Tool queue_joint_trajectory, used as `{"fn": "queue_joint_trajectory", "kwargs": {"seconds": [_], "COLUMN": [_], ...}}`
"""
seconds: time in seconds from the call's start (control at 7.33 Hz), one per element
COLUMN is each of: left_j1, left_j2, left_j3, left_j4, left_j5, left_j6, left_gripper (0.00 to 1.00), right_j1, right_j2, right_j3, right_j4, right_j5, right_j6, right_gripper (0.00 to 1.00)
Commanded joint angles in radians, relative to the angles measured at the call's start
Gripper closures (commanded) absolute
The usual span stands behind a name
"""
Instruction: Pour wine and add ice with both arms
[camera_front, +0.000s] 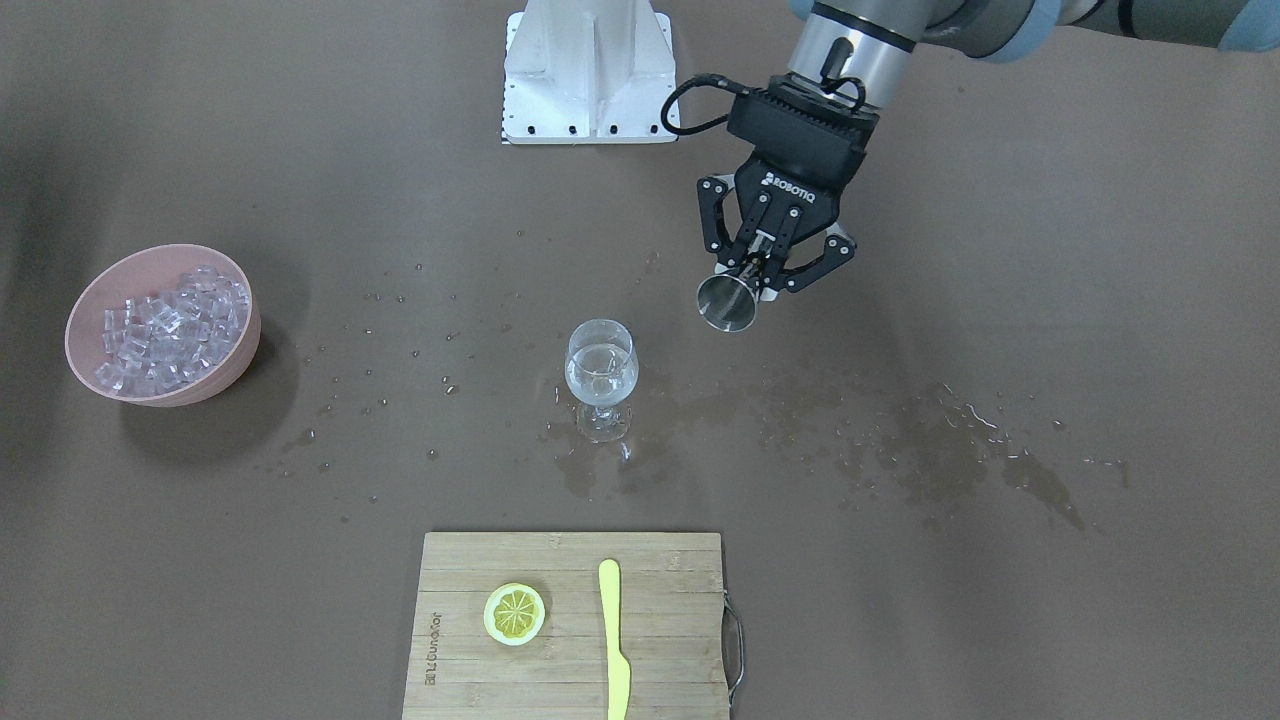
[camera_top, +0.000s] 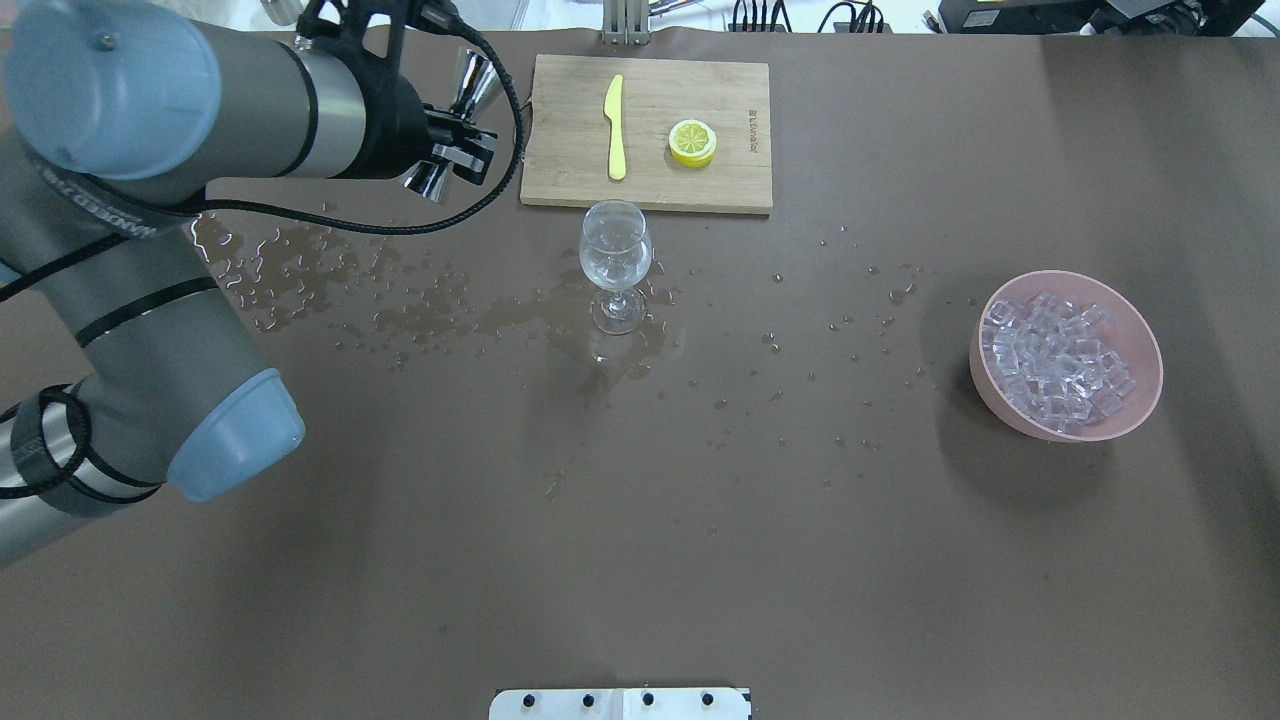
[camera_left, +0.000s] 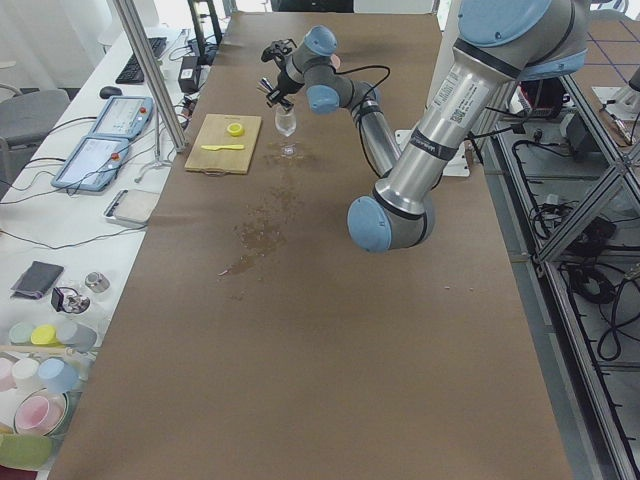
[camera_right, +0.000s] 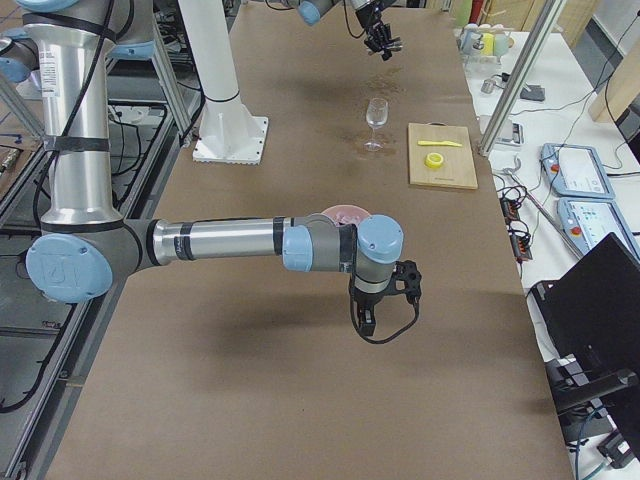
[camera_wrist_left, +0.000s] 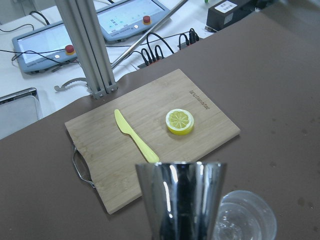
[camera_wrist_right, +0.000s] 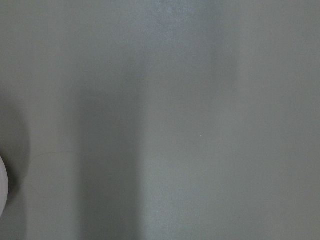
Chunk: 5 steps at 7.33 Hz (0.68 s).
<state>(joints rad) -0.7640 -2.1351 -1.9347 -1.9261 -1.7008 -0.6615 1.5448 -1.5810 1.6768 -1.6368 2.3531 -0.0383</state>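
My left gripper (camera_front: 765, 268) is shut on a steel jigger (camera_front: 728, 303) and holds it tilted above the table, beside the wine glass (camera_front: 601, 375) and apart from it. The jigger fills the lower left wrist view (camera_wrist_left: 180, 200), with the glass rim (camera_wrist_left: 245, 217) beside it. The glass stands upright with a little clear wine (camera_top: 614, 262) in it. A heap of clear ice cubes (camera_front: 170, 325) lies in a pink bowl (camera_top: 1148, 345). My right gripper (camera_right: 385, 300) shows only in the exterior right view, low by the bowl; it is open.
A bamboo cutting board (camera_front: 570, 690) carries a yellow lemon slice (camera_front: 514, 613) and a yellow knife (camera_front: 613, 640). Wet spill patches (camera_front: 950, 450) spread over the brown table around the glass. The white pedestal (camera_front: 588, 70) stands at the robot's edge.
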Motion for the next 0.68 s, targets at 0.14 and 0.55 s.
{"fn": "queue_joint_trajectory", "kwargs": {"seconds": [0.14, 0.55], "left_j1": [-0.015, 0.041], "left_j2": [0.104, 0.205], "left_j3": [-0.062, -0.087], "left_j4": [-0.102, -0.102], "left_j5": [0.156, 0.529], "left_j6": [-0.362, -0.686], "left_gripper": [1.0, 1.0], "right_j1": [0.0, 0.0], "right_j2": [0.001, 0.001], "right_j3": [0.003, 0.004], "right_j4": [0.0, 0.0], "right_j5": [0.0, 0.0], "right_j6": [0.0, 0.0], "right_gripper": [0.0, 0.0]}}
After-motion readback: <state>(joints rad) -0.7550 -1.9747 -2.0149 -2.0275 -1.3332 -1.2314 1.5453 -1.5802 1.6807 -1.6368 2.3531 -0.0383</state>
